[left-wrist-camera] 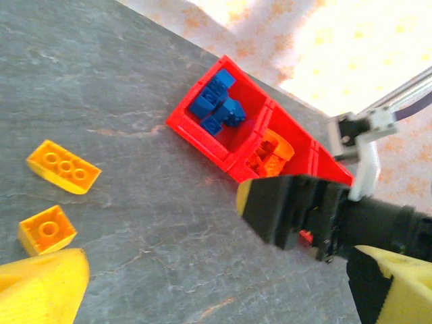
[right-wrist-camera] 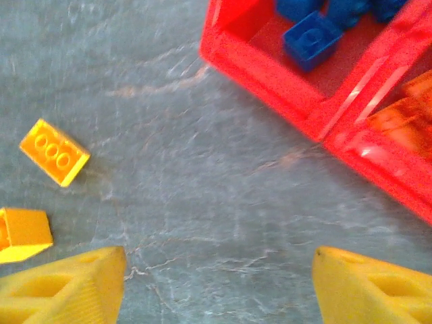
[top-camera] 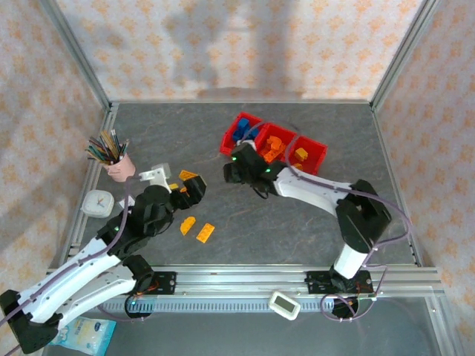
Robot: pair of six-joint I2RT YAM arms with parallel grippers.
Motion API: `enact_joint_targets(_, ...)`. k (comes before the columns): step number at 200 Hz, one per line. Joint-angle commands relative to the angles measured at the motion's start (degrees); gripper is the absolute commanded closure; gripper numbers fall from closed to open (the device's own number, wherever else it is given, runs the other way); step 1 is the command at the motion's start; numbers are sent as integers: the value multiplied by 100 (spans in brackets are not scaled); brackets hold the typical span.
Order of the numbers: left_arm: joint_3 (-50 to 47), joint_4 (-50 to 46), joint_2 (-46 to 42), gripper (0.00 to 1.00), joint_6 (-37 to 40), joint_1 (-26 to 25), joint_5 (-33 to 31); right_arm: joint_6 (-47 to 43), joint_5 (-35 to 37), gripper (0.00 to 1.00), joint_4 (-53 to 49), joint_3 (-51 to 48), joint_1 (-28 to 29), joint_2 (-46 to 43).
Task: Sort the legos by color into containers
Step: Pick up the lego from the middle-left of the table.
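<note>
Legos mid-sort: blue legos lie in the left-end compartment of the red tray, orange legos in the middle one, yellow-orange legos in the right-end one. The tray sits slantwise at the far centre-right of the grey worktop.

Loose legos, all yellow-orange, lie well apart from the tray on the left half. A pair sits side by side nr the middle, and a third brick is just beyond my L tool.

L wrist cam: a three-ring brick and a small one-ring brick lie apart from each other, left of my fingers. My L tool has its fingers spread wide w/ nothing between them, over bare worktop.

My R tool is also wide open and empty, low over the worktop just short of the tray's blue end. Its cam catches several blue bricks by the compartment wall.

Pink cup of pencils and a small white case stand at the left edge.
</note>
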Motion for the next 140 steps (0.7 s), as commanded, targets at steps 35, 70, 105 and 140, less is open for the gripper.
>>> enact_joint_targets(35, -93, -1074, -651, 1, -477, -21, -669, -455, -137, 20, 197, 1046, 620, 1129)
enact_joint_targets(70, -82, -1300, -886, 1, -599, -12, -842, -611, -268, 18, -107, 1977, 854, 1925)
enact_joint_targets(105, -24, -1560, -1053, 1, -742, -12, -1018, -592, -344, 16, -49, 2399, 1076, 2375)
enact_joint_targets(140, -24, -1672, -1209, 1, -799, -12, -1156, -901, -461, 19, -150, 2920, 1217, 2864)
